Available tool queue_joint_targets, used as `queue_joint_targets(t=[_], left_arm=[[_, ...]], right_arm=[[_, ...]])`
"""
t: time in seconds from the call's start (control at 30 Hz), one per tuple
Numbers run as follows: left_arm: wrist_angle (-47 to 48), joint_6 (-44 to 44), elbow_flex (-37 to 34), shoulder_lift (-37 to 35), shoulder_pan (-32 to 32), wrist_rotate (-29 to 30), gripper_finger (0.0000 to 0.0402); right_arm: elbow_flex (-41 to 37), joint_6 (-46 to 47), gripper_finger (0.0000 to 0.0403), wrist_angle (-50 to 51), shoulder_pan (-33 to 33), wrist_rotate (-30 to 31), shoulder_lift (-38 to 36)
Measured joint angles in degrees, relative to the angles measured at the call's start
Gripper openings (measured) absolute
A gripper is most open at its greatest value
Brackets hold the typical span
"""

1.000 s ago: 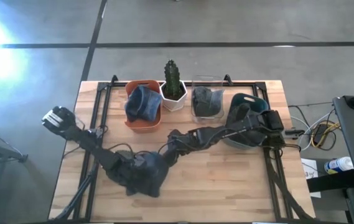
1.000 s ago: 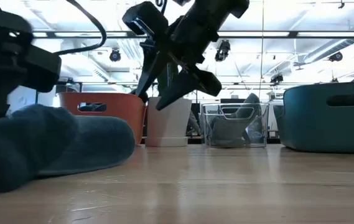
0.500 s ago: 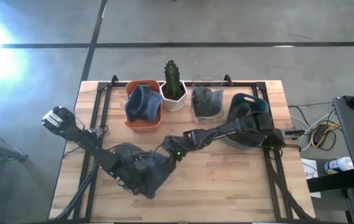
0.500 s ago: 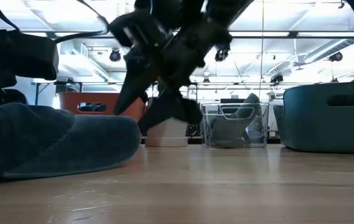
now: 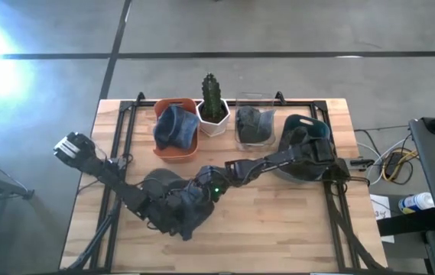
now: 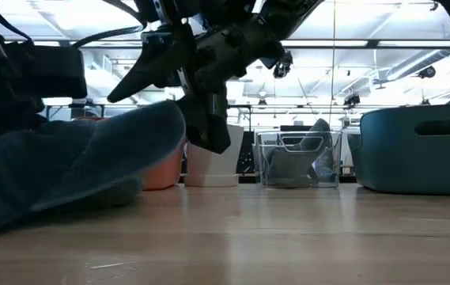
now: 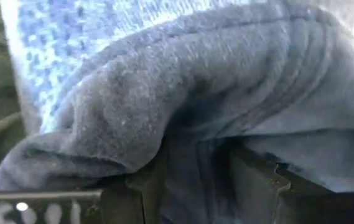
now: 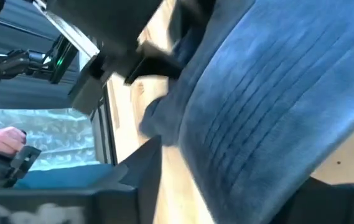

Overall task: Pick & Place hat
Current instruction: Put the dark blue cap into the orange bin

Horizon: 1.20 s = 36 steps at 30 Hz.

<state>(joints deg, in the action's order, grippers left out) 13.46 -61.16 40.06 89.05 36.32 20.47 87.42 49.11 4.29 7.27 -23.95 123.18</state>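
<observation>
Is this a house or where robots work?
Probably a robot lab or workshop: two arms share a wooden table, long ceiling lights fill a big hall behind, and cables lie beside the table.

— What carries everything?

— A light wooden butcher-block table (image 5: 278,221) with a black metal frame (image 5: 338,206).

— What lies on it?

— Along the far edge: an orange plastic bin (image 5: 176,150), a white hexagonal pot (image 5: 214,122), a clear plastic container (image 5: 254,137), a teal tub (image 5: 306,125). Nearer, a blue-grey cloth hat (image 5: 173,205) touches the wood.
</observation>
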Motion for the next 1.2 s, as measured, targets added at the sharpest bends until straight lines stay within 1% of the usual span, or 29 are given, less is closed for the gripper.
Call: queue_joint_targets(t=[0.13, 0.27, 0.3, 0.4, 0.5, 0.67, 0.8, 0.93, 1.07, 1.2], left_arm=[[1.5, -0.04, -0.17, -4.3, 0.02, 4.02, 0.0165], [4.92, -0.91, -0.09, -9.51, 0.11, 4.56, 0.0165], [5.69, -1.59, -0.09, -11.03, 0.15, 4.56, 0.0165], [7.54, -3.41, -0.07, -15.95, 0.28, 4.73, 0.0165], [7.39, -3.42, -0.04, -21.07, 0.39, 5.51, 0.0165], [7.41, -3.25, -0.01, -28.77, 0.56, 9.57, 0.0165], [7.71, -2.9, -0.01, -33.4, 0.63, 13.47, 0.0165], [7.68, -1.73, 0.02, -36.61, 0.67, 15.28, 0.0165], [7.63, -1.63, 0.21, -38.78, 0.67, 15.87, 0.0165], [6.94, -0.88, 1.71, -40.42, 0.67, 17.14, 0.0165]], right_arm=[[0.0, 0.15, 0.0097, 1.11, 0.22, -0.56, -0.98], [0.02, -1.69, 0.0024, 5.83, 0.28, -0.65, -3.08], [0.02, -2.63, 0.0018, 7.7, 0.39, -0.55, -3.81], [0.02, -4.62, 0.0016, 12.81, 0.42, 0.34, -6.92], [0.0, -7.12, 0.0015, 17.29, 0.7, 3.03, -10.89], [-0.02, -8.42, 0.0014, 19.48, 1.17, 7.84, -19.24], [-0.02, -8.52, 0.0014, 19.51, 1.87, 15.56, -24.61], [-0.07, -9.48, 0.0014, 19.4, 2.31, 24.3, -29.04], [-0.07, -10.11, 0.0014, 19.57, 2.38, 31.18, -31.6], [-0.07, -10.33, 0.0014, 19.54, 2.35, 40.18, -32.76]])
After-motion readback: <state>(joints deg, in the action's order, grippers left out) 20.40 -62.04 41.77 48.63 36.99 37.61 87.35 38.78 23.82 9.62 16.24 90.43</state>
